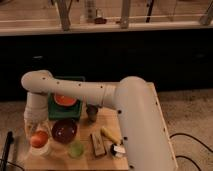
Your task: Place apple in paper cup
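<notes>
The apple (39, 138) is a small red-orange fruit sitting in the mouth of the white paper cup (44, 149) at the front left corner of the wooden table (107, 120). My gripper (35, 124) slants down from the white arm, just above the apple and very close to it. I cannot tell whether it touches the apple.
A dark maroon bowl (64, 131) stands right of the cup, with a small green cup (76, 149) in front of it. An orange dish on a green tray (65, 100) lies behind. A brown bar (97, 143), a yellow item (111, 135) and a dark cup (92, 113) lie to the right.
</notes>
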`<move>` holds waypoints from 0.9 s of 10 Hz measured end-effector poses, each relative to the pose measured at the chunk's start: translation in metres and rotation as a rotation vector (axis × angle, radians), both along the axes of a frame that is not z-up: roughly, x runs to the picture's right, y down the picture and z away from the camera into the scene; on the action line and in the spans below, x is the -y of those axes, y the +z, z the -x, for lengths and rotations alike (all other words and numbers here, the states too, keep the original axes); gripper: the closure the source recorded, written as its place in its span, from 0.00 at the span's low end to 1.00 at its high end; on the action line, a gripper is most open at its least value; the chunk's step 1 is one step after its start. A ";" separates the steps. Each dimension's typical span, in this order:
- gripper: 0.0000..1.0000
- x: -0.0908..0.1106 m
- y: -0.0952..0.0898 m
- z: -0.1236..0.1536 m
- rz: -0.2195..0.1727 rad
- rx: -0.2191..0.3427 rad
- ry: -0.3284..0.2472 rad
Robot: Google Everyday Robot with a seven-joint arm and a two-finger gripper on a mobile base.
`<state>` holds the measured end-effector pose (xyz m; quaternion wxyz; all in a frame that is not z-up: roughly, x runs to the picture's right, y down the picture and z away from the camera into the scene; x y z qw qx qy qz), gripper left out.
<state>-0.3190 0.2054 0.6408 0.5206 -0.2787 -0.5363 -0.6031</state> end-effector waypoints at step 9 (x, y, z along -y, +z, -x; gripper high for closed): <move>0.20 0.010 -0.001 0.005 -0.012 0.033 0.017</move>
